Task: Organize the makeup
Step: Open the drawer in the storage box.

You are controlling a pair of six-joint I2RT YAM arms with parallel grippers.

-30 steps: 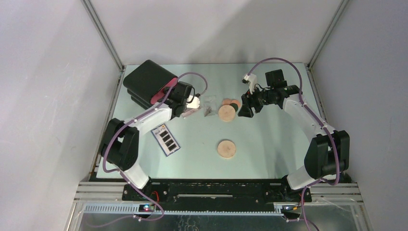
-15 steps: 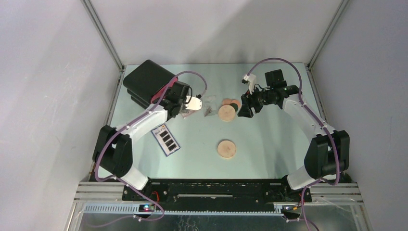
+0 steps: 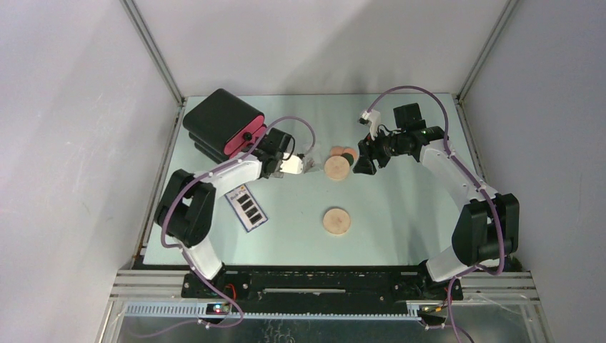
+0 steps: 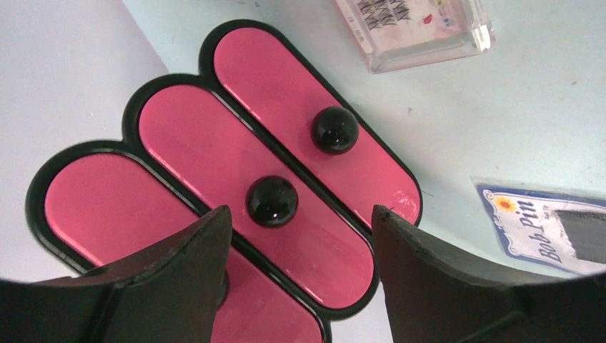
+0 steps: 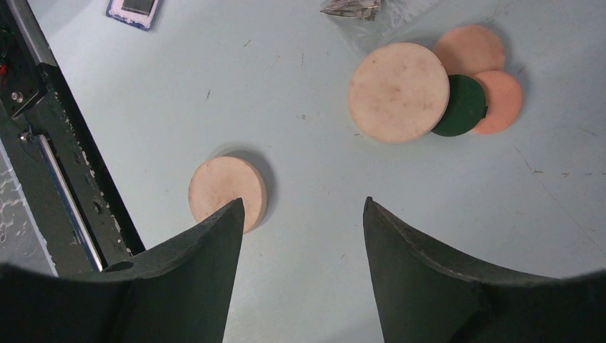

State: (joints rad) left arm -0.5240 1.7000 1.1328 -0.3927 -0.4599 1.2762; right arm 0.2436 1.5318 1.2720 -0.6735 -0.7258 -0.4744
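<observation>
Pale table (image 3: 407, 214); left gripper (image 4: 300, 214) wide open, empty, facing 3-drawer box (image 4: 179, 143). I'd centre the middle knob (image 4: 271, 201), close squarely, pull straight; right gripper (image 5: 300, 207) open, empty too.

The pink drawer fronts (image 4: 207, 143) look like glossy plastic, their black knobs (image 4: 271, 201) shiny. The tan discs (image 5: 398, 91) are matt. The bench (image 5: 300, 179) is smooth, faintly scuffed. The clear case (image 4: 421, 36) is glossy plastic.

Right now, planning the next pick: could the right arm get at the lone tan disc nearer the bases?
Probably yes: the right claw is open and empty, and the lone tan disc lies flat with bare table around it.
</observation>
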